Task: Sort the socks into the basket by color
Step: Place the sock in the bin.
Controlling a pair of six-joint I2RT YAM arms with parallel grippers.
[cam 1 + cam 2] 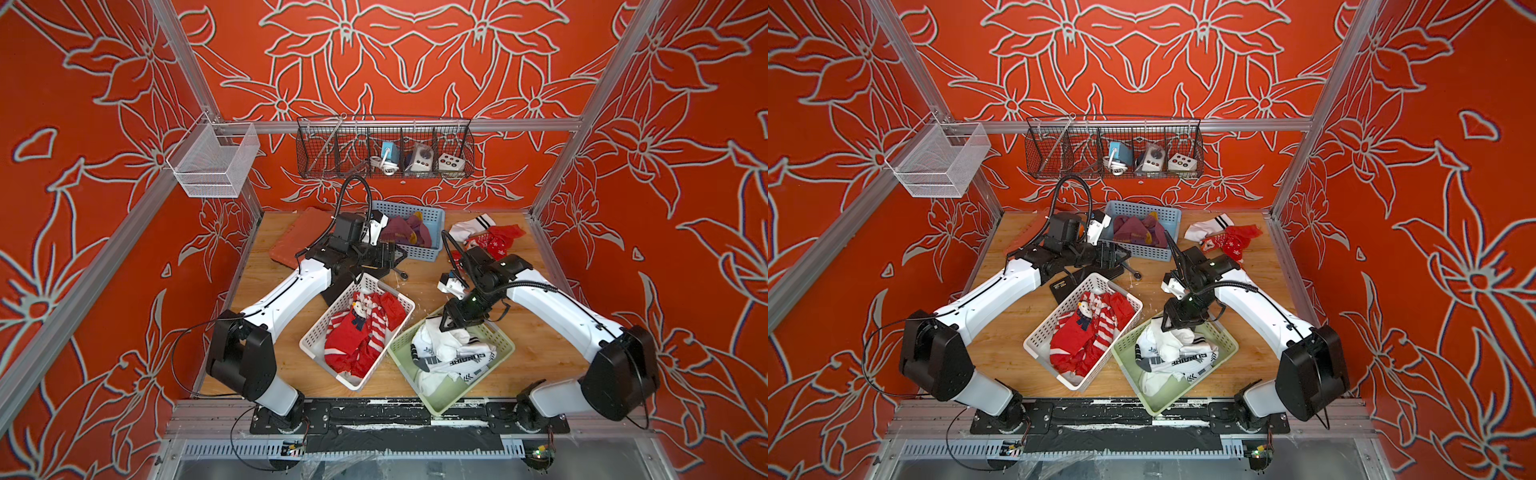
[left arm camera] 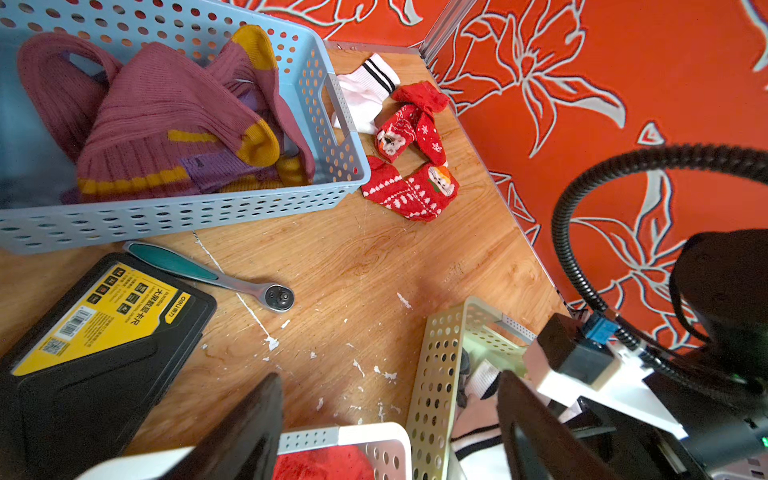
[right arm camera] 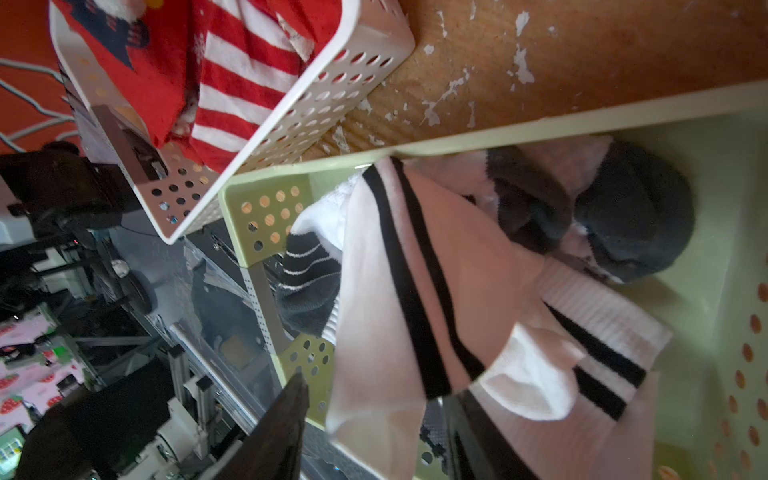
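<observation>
Red socks fill the white basket. White socks with black marks lie in the green basket, and purple socks with yellow patches in the blue basket. At the back right of the table lie a loose white sock and red socks. My right gripper hangs over the green basket's far end. Its jaws stand apart, and a white black-striped sock hangs loose between them. Between the blue and white baskets, my left gripper hovers open and empty.
A black-and-yellow tool case and a ratchet wrench lie on the table beside the blue basket. A red pad sits at the back left. A black wire rack and a white mesh basket hang on the frame.
</observation>
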